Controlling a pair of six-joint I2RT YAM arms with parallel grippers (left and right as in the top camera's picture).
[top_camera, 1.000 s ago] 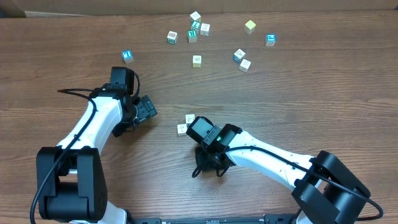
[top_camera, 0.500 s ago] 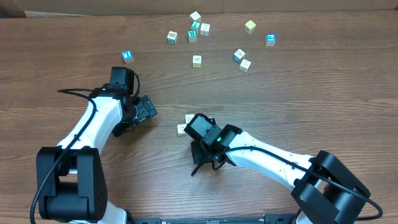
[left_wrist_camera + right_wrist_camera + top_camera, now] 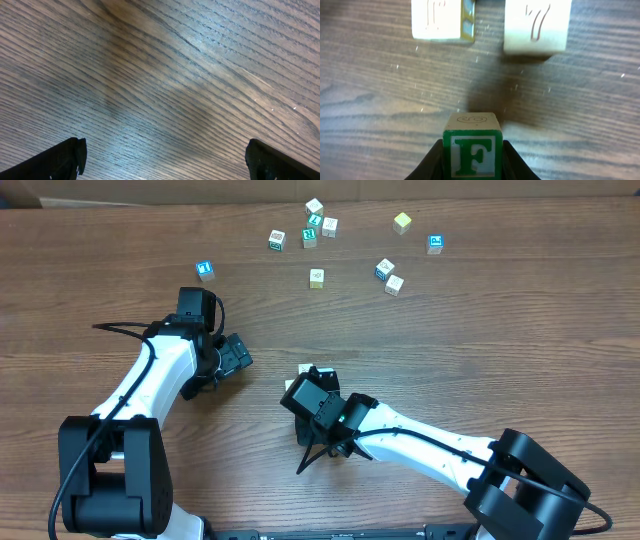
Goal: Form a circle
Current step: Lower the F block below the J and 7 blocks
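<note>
1. Over the last second my right gripper (image 3: 472, 162) has swung left. From overhead it now covers most of the 7 cube (image 3: 536, 27) and its neighbour (image 3: 440, 20).
2. It pinches the F cube (image 3: 472, 145) upright, just short of those two and touching neither.
3. The circle is not formed yet. Two cubes lie side by side mid-table with a gap between them, and I judge the F cube goes in third.
4. My left gripper (image 3: 232, 358) is spread wide over bare wood, holding nothing.
5. The table (image 3: 480, 340) is brown woodgrain. Loose cubes (image 3: 310, 225) lie scattered along its far edge, well apart from me.
</note>
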